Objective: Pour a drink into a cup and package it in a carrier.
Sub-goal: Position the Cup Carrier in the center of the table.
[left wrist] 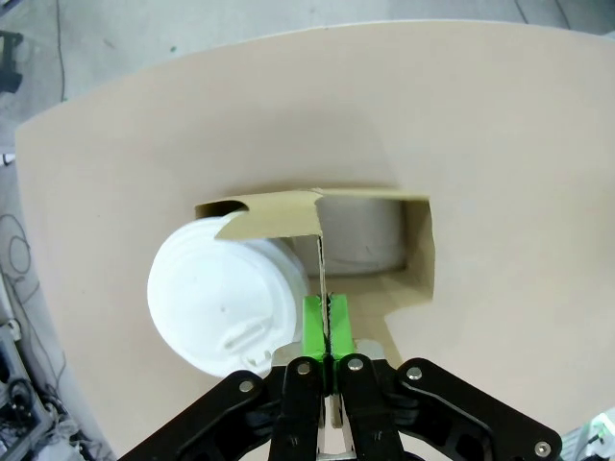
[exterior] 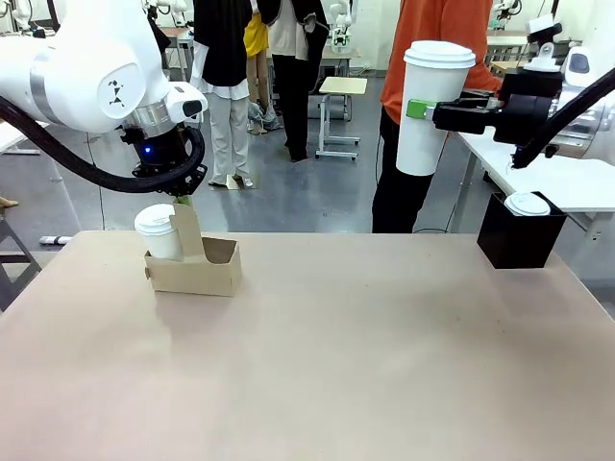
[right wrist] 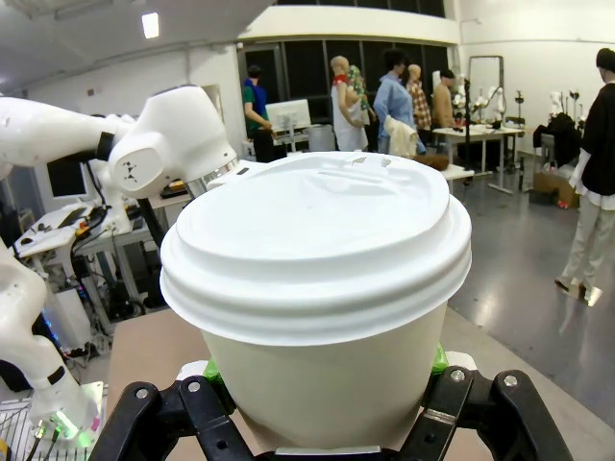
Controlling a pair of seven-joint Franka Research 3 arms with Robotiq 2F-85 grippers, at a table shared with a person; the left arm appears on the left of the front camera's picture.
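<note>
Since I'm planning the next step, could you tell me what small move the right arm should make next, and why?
Probably carry the tall cup across toward the empty pocket of the carrier. The right gripper holds that lidded cup high at the right, the left gripper is shut on the carrier's handle panel, and the other pocket holds a shorter lidded cup.

The table [exterior: 336, 384] is just a plain tan top. Toward the far left, a brown cardboard drink carrier [exterior: 197, 274] sits flat on it, with a short lidded white cup [exterior: 157, 230] tucked into its left pocket, seen from the front. A black box [exterior: 519, 248] sits at the far right corner, with a white lid [exterior: 528, 204] showing at its top.
</note>
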